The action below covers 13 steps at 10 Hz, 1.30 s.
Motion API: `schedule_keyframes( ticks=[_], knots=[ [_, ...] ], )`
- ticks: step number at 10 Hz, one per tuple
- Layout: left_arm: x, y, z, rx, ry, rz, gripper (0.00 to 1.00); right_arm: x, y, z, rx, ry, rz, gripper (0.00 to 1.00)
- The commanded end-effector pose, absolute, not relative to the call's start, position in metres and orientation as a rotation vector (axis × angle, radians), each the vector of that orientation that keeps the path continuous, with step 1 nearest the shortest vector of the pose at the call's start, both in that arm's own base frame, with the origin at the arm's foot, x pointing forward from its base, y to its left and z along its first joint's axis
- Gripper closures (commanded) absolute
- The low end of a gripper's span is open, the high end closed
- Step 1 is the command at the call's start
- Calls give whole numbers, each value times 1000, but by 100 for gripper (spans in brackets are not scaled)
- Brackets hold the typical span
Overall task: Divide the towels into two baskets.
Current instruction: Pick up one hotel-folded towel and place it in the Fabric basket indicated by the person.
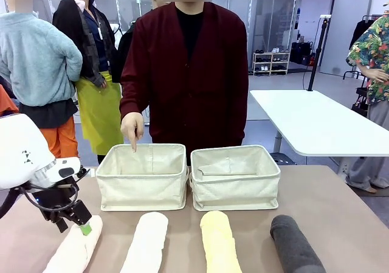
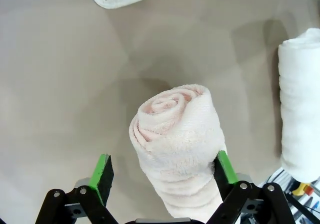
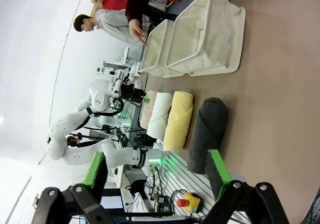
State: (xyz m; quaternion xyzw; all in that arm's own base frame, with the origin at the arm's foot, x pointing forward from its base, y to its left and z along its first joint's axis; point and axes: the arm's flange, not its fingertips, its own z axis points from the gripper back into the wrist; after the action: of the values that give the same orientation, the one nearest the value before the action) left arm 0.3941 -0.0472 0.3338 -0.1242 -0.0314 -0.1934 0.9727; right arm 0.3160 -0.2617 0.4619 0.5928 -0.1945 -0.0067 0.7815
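Note:
Four rolled towels lie in a row near the table's front edge: pinkish-beige [image 1: 72,252], white [image 1: 146,245], pale yellow [image 1: 219,244] and dark grey [image 1: 295,245]. Behind them stand two cream baskets, the left basket [image 1: 143,191] and the right basket [image 1: 236,191], side by side. My left gripper [image 1: 82,224] is open and lowered over the far end of the pinkish-beige towel [image 2: 175,154], which lies between its green pads [image 2: 102,171]. My right gripper [image 3: 157,169] is open and holds nothing, hanging above the table with the dark grey towel [image 3: 207,134] nearest to it.
A person in a dark red cardigan stands behind the baskets, one hand [image 1: 132,130] pointing a finger down into the left basket. A white table [image 1: 316,121] stands at the back right. Mannequins stand farther back on the left.

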Motion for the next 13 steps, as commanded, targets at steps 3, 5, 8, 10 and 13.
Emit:
schedule_keyframes(
  ticks=[3,5,8,10,13],
  knots=[
    [297,-48,290,-277,-21,-401,0,314,-262,465,1288,-430,-6,0],
    [288,-51,285,-316,-28,-421,0,314,-262,465,1288,-430,-6,0],
    [282,-54,281,-324,-61,-422,60,314,-262,465,1288,-430,-6,0],
    [279,-54,282,-320,-58,-425,66,314,-262,465,1288,-430,-6,0],
    [277,-57,288,-305,-89,-441,100,314,-262,465,1288,-430,-6,0]
  ],
)
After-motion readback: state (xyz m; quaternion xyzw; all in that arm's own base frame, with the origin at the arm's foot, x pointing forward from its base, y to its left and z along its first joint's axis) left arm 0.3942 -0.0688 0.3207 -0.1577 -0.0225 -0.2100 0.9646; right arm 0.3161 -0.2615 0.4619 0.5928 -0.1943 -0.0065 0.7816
